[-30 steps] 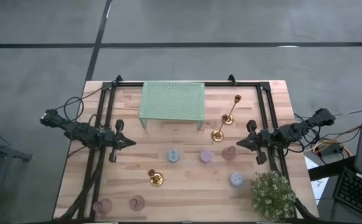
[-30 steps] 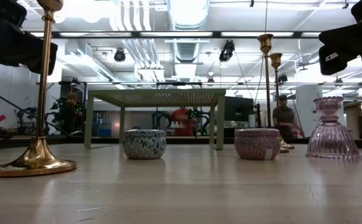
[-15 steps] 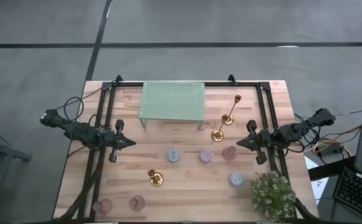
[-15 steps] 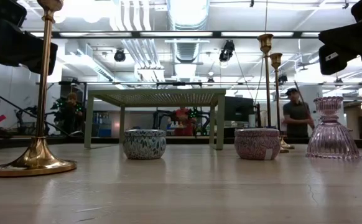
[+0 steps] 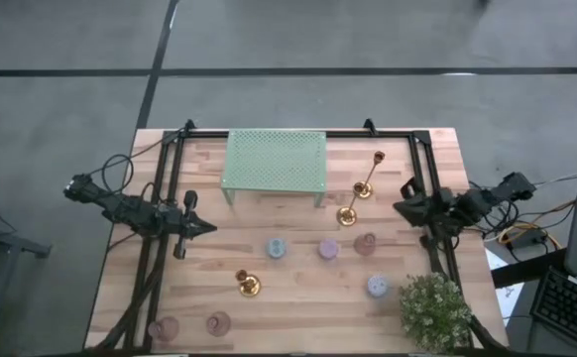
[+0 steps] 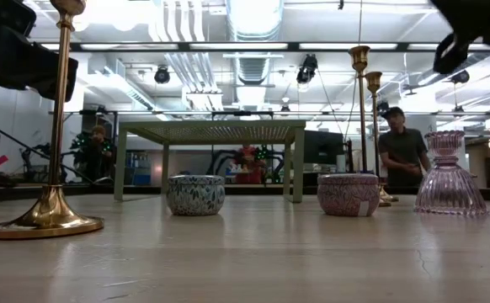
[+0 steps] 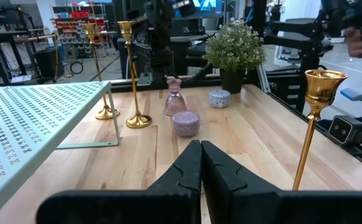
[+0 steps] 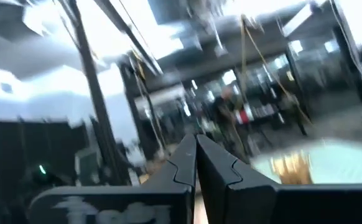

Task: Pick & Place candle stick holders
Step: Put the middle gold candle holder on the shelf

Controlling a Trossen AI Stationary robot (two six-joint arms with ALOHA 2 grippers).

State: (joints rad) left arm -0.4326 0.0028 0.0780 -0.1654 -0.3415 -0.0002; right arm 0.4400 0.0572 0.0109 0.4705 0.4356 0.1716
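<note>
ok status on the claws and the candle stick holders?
Left claw shut, empty, parked left of centre. Right claw shut, empty, by the right frame. Candle stick holders all on the table, none gripped. Nothing blocking.

Grey floor (image 5: 70, 109), bright ceiling lights (image 6: 253, 13), person (image 6: 402, 156) standing behind table

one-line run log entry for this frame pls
phase: pre-grasp | left gripper: shut, empty, waiting left of holders | right gripper: shut, empty, raised near the two gold candlesticks | mint rack: nothing on top
</note>
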